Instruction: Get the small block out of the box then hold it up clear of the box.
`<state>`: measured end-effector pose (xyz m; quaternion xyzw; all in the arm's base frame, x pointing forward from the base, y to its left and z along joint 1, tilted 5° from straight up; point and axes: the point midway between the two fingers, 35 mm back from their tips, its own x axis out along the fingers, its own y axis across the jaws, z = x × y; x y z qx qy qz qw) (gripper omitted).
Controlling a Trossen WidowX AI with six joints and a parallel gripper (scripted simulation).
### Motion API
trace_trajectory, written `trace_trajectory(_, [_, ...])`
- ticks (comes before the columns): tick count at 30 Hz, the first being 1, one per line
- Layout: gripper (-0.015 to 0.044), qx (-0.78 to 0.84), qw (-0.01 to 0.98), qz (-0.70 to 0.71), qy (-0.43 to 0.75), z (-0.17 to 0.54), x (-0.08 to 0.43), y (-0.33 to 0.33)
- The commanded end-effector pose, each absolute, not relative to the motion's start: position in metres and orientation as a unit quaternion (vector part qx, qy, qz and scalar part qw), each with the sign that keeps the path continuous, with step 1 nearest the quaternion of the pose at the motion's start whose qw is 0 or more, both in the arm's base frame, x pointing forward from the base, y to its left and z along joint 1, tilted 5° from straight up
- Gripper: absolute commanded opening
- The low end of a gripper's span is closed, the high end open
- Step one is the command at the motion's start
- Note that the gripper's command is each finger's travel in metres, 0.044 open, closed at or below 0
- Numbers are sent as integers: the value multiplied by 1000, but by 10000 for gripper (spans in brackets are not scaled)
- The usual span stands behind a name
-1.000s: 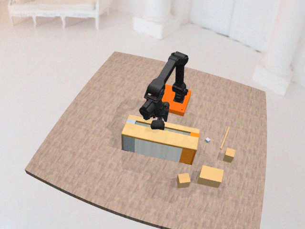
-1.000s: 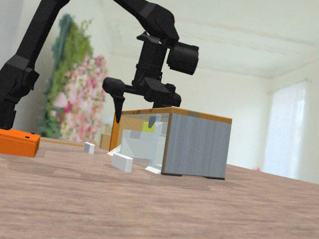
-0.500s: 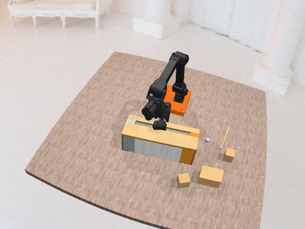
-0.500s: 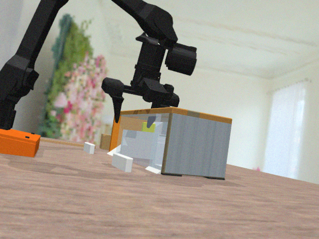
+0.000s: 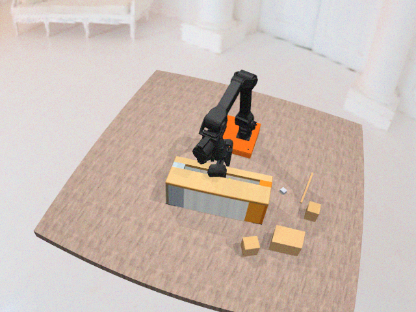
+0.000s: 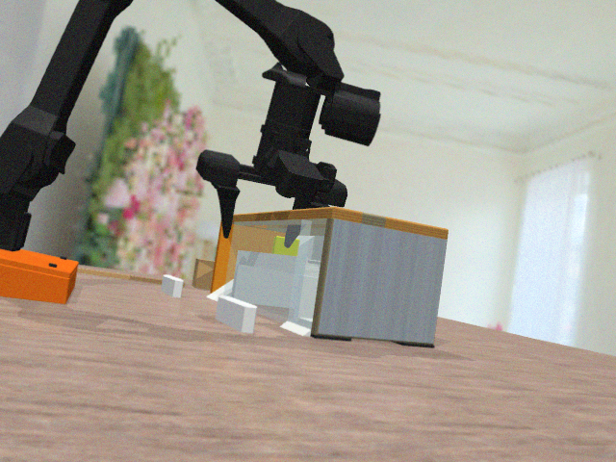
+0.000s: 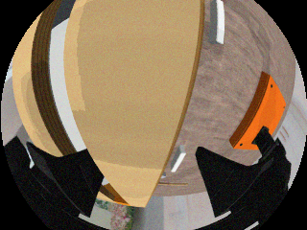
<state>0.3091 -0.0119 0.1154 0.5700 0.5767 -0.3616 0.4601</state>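
The pincer (image 6: 258, 228) is wide open and holds nothing. It straddles the back wall of the box (image 6: 380, 283): one finger (image 6: 292, 235) pokes down through the slot in the top, the other hangs outside the box. The little yellow-green block (image 6: 285, 245) sits on the shelf inside, just beside the inside finger and a bit lower. The shelf runs long-ways along the box. I think the finger must push the block sideways along it, toward the end with the way out.
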Motion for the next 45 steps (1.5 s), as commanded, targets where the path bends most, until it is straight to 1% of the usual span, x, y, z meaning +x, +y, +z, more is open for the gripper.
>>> trace_trajectory(1, [400,569,460,-360,578,116,309,-13])
trace_trajectory(29, [400,570,459,-360,579,115,306,14])
trace_trajectory(35, [400,570,460,-360,579,115,307,4])
trace_trajectory(45, [400,570,460,-360,579,115,307,7])
